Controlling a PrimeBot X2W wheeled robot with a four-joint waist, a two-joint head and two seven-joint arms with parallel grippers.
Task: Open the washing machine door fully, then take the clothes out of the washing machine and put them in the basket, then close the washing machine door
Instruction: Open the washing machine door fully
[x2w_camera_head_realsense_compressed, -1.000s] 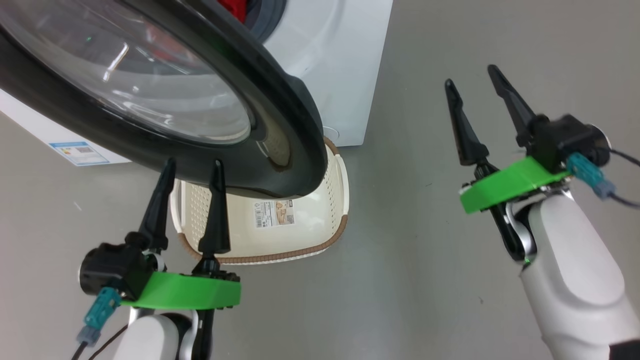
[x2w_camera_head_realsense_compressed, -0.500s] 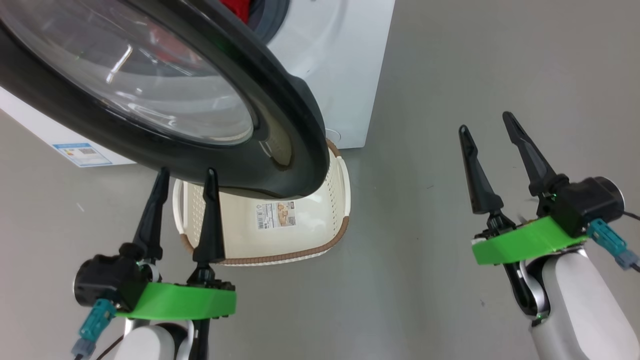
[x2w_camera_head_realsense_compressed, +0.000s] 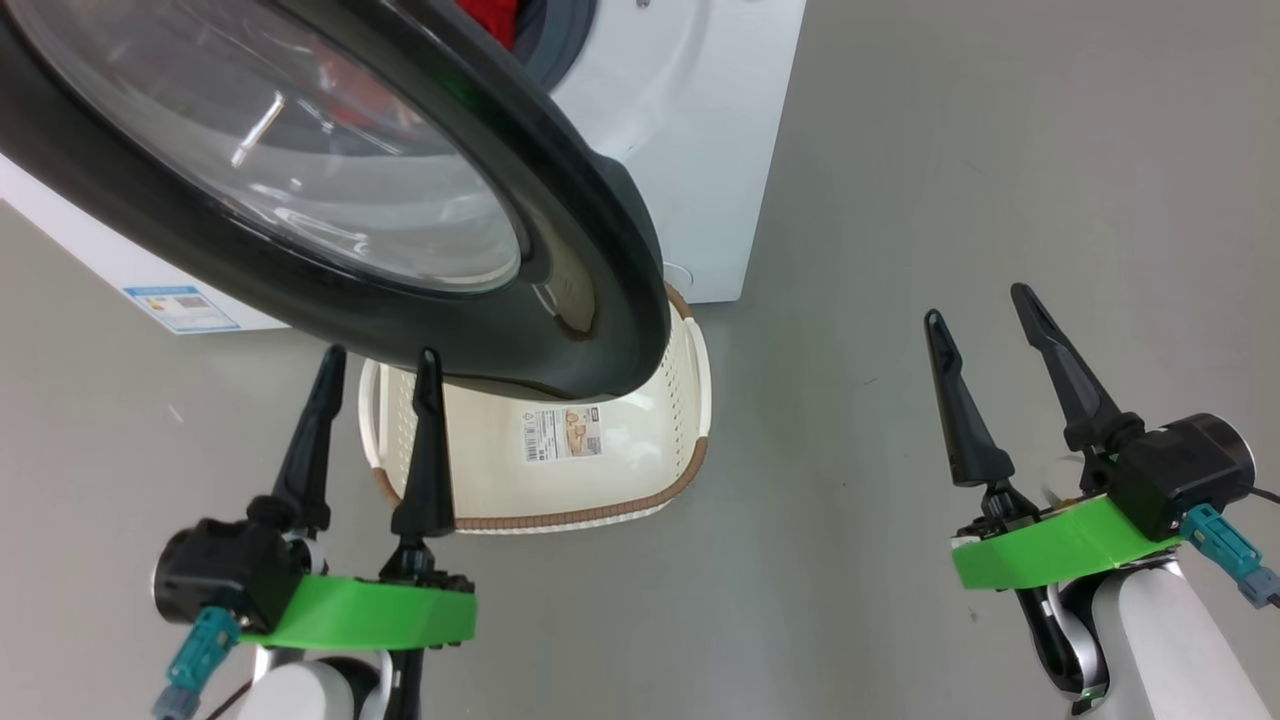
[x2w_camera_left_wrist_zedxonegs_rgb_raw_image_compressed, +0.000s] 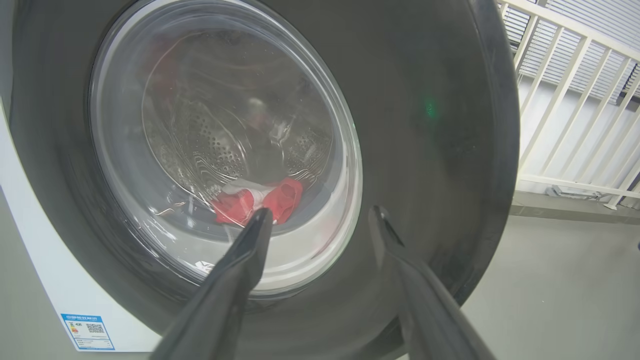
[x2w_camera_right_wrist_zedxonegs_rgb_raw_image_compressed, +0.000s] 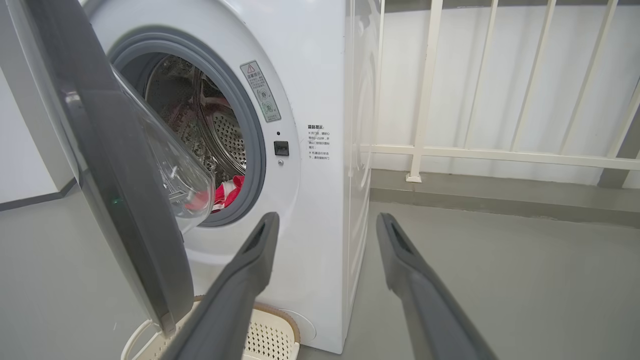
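We are holding the left tool with its two fingers spread wide apart, gripping nothing. In the head view its tips are lying just at the lower edge of the washing machine door, and we cannot tell whether they are touching it. In the left wrist view those fingers are pointing at the door's outer face, one over the glass bowl, the other over the dark rim. The right tool is hanging over the floor, well apart from everything, its fingers likewise spread and empty. The door is standing partly open, swung out from the washing machine. The clothes are lying inside the drum — red with white, at the bottom of the opening. The basket is sitting on the floor right at the machine's front, partly under the door, with a paper label inside.
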